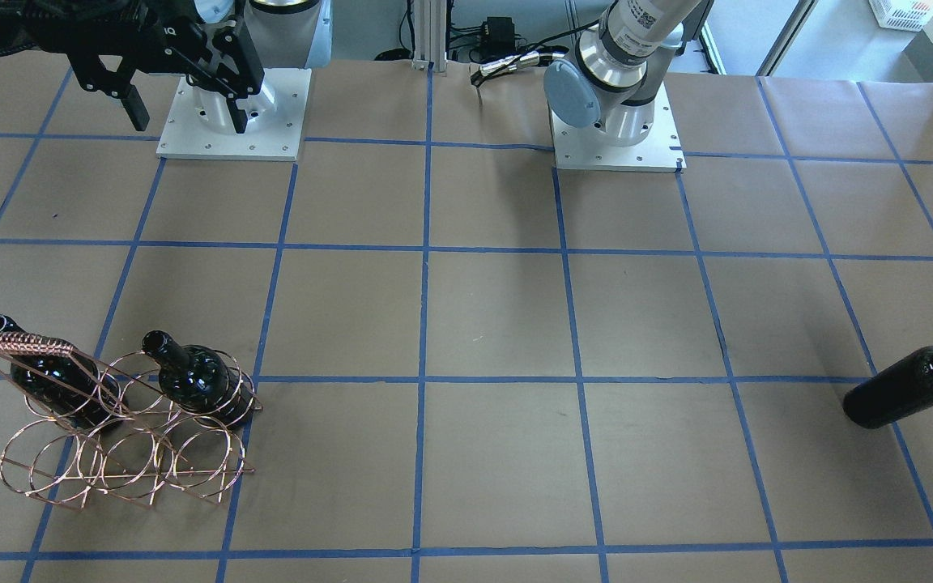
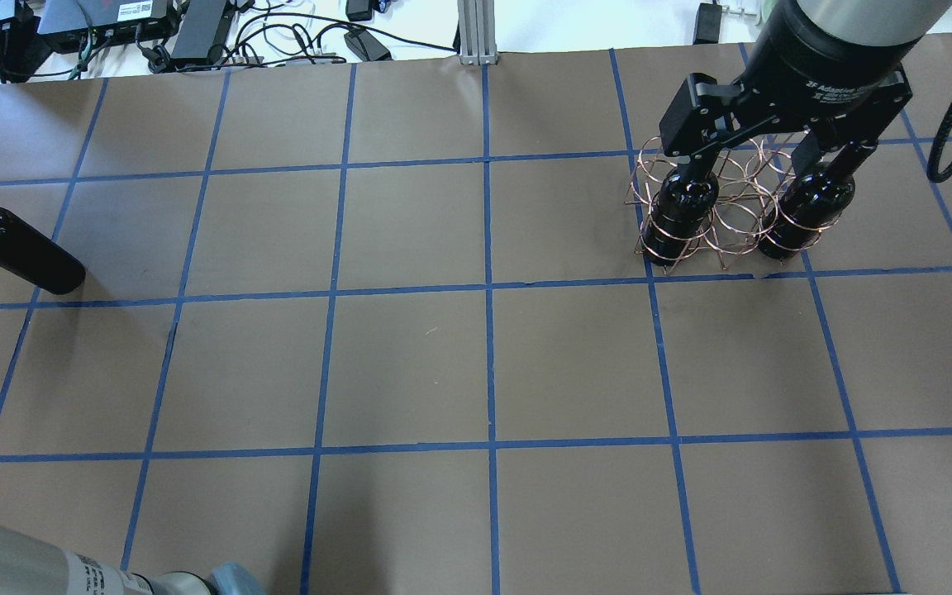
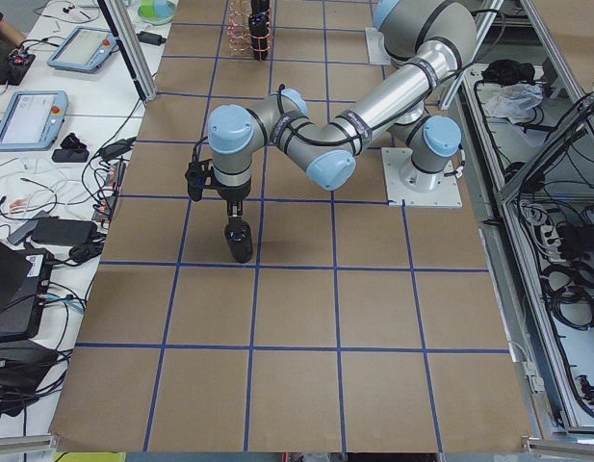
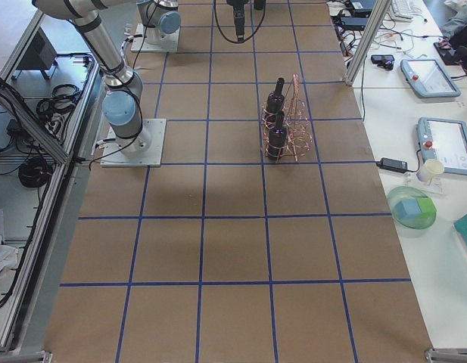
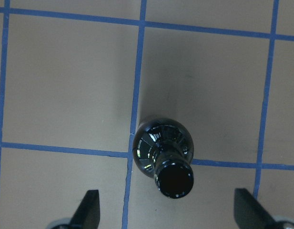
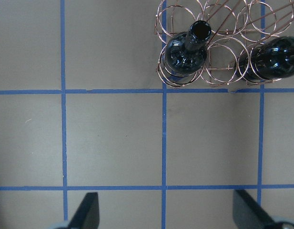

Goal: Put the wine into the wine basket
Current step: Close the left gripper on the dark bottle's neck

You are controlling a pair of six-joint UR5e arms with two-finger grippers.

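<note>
Two bottles [image 1: 191,380] are sitting in wine basket [image 1: 21,345]; left tool [image 5: 168,207] is hovering wide open, empty, over wine [image 5: 161,143]; next: lower, clamp it.

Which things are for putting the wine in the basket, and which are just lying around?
For the job:
the loose bottle, standing on the table
the wire basket, with two bottles already in it
the open left gripper above the loose bottle

Just lying around:
cables at the table's edge
tablets, a cup and a green bowl beside it
</note>
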